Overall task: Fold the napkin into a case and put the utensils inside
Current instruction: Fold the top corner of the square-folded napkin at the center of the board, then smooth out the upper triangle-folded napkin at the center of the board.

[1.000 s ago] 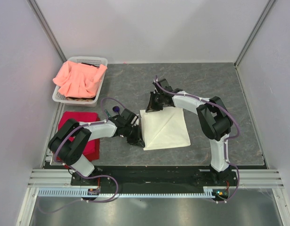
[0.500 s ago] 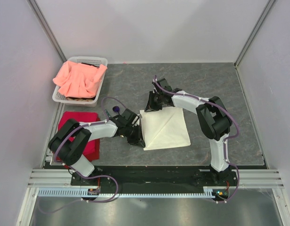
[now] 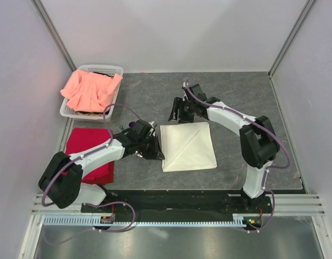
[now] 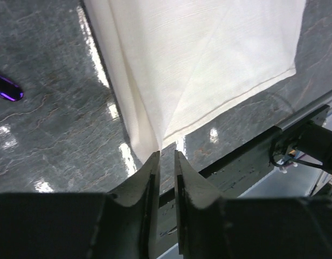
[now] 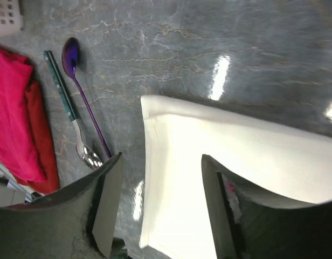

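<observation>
The napkin (image 3: 188, 145) lies flat on the bench (image 3: 252, 102) between the two arms, folded into a squarish stack with a diagonal crease running from its near-left corner to the far right. The left claw (image 3: 155, 153) sits low at that near-left corner; the wrist view shows its jaws only a slit apart with nothing in the slit, and the doubled cloth edge lies just ahead of the tips, so it grips nothing. That is likely where a corner would be pinned so a fold lands square. The right claw (image 3: 177, 112) hovers above the far-left corner with its jaws spread wide and empty, cloth showing between them from above. With neither claw on the cloth, the stack keeps its shape by its own weight, which suggests one fold is done and the next grasp is not yet taken. The utensils (image 5: 70, 53) lie side by side on bare bench left of the napkin, near the red cloth (image 3: 85, 141), partly under the left arm in the top view. They are untouched, so the pouch still seems to need narrowing before they can go in.
</observation>
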Robot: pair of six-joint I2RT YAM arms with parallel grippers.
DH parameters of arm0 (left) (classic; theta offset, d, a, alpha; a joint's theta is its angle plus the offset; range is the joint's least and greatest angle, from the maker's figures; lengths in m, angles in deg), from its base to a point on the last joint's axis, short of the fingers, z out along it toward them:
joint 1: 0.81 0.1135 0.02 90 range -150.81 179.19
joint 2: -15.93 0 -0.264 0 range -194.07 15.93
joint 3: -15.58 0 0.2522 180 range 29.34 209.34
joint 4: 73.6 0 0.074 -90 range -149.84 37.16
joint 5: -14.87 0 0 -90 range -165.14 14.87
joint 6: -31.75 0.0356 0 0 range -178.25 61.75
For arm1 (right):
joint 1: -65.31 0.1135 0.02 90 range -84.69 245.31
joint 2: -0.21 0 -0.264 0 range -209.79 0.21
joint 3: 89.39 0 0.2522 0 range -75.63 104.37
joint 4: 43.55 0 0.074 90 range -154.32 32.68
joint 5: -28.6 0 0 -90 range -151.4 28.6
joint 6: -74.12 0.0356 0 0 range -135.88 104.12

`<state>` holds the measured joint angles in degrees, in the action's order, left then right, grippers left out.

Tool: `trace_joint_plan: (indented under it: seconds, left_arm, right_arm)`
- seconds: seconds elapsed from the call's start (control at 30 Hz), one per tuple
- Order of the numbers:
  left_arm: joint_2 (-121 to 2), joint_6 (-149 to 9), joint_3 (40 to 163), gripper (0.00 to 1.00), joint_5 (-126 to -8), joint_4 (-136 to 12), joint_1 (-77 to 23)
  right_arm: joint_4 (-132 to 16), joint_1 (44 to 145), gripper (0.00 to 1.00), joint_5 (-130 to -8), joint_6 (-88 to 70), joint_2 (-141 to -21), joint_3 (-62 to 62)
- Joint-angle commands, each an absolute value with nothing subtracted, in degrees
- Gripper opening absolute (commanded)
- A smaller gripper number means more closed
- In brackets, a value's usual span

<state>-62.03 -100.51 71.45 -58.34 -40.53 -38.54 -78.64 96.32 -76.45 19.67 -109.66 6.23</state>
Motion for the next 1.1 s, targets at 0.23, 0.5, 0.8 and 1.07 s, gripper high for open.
trace_joint_plan:
  seconds: [0.23, 0.5, 0.8, 1.07]
  left_arm:
    - [-68.5, -101.8, 75.7, 0.15, -52.2, -43.8, -39.5]
    - [-72.5, -101.9, 70.3, 0.12, -54.2, -47.4, -39.6]
    - [-75.2, -102.5, 65.5, 0.11, -53.5, -51.3, -39.6]
    - [-75.1, -102.3, 65.8, 0.1, -53.4, -51.3, -39.6]
  right_arm:
    - [-79.0, 91.9, 0.63, -73.3, 17.2, -93.7, -6.0]
    - [-75.1, 88.1, 0.39, -72.7, 16.1, -94.4, -10.7]
    - [-73.9, 86.1, 0.24, -67.3, 15.9, -97.3, -11.5]
    - [-71.8, 84.9, 0.24, -67.0, 16.3, -100.6, -11.2]
